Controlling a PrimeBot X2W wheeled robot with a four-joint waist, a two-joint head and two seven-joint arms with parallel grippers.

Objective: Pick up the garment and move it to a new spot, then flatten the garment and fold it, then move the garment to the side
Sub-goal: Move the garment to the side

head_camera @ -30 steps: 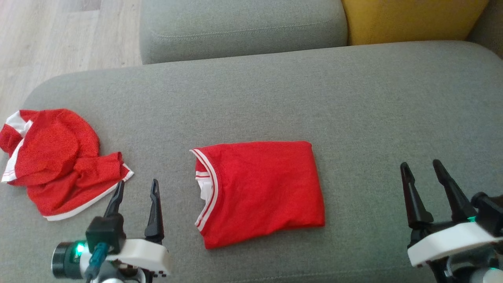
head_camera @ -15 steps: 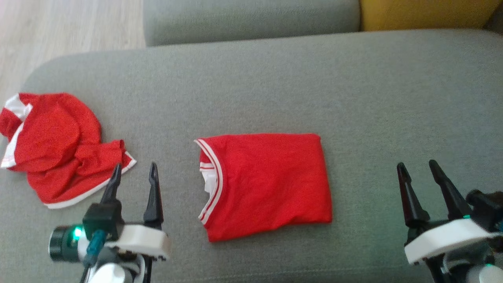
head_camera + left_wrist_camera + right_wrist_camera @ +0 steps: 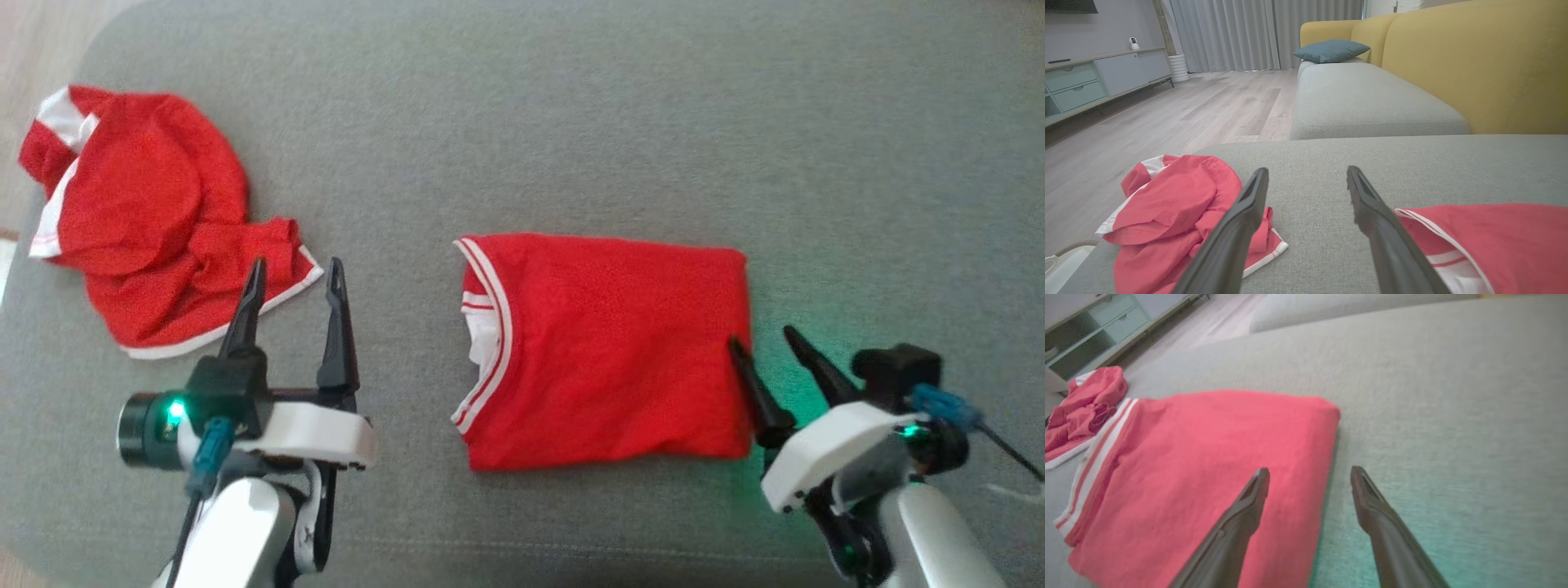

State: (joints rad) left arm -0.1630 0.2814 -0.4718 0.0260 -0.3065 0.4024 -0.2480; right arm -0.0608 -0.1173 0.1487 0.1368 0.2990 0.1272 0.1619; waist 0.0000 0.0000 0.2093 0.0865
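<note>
Head view looks down on a folded red T-shirt with a white-striped collar (image 3: 604,351). It lies flat as a neat rectangle on a broad grey fabric sofa cushion (image 3: 653,122), collar end at its left. Well to the left of that shirt sits a crumpled red garment with white trim (image 3: 155,220), with bare grey fabric between them. The left gripper (image 3: 297,265) hovers left of the shirt's collar, its 2 dark fingers spread wide with nothing between them. 1 fingertip overlaps the crumpled garment's white hem and the other points over bare cushion. The right gripper (image 3: 761,336) is at the shirt's right edge, also spread and holding nothing: 1 finger lies over the red fabric, the other just beyond the edge over grey fabric washed in green light. Right wrist view has the shirt's folded right edge running up between the 2 fingers (image 3: 1235,522); whether either tip touches the cloth cannot be told. Left wrist view puts the shirt's collar just right of that gripper's right-hand finger.
</note>
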